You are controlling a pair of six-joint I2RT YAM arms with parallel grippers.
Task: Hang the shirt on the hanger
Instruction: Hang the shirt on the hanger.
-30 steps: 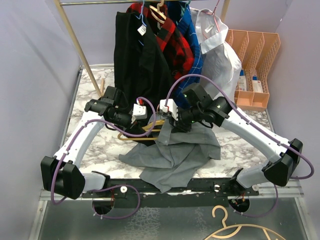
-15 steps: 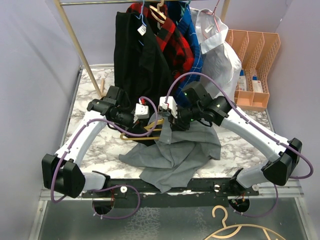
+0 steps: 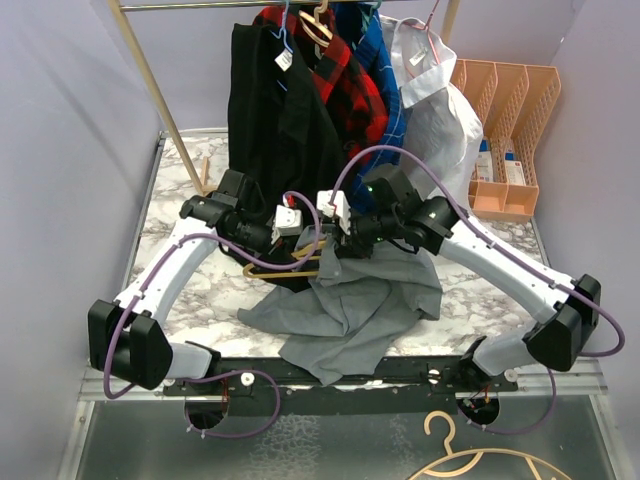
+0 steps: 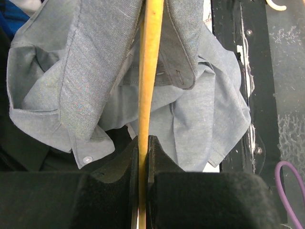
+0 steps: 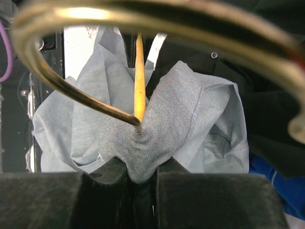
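Clamping the hanger [image 4: 150, 57] in my left gripper [image 4: 142, 145] steadied it; right gripper [image 5: 141, 168] pinched a shirt [image 5: 171, 109] fold, to drape it over the bar.

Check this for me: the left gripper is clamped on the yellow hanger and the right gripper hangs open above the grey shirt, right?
Not quite. The right gripper is shut on a fold of the grey shirt, as the right wrist view shows. The left gripper is clamped on the yellow hanger.

Left arm [image 3: 165, 268] and right arm [image 3: 500, 262] bent inward, wrists close together, left gripper [image 4: 143, 143] clamped on the hanger [image 4: 150, 57], right gripper [image 5: 139, 169] pinching the shirt [image 5: 167, 114].
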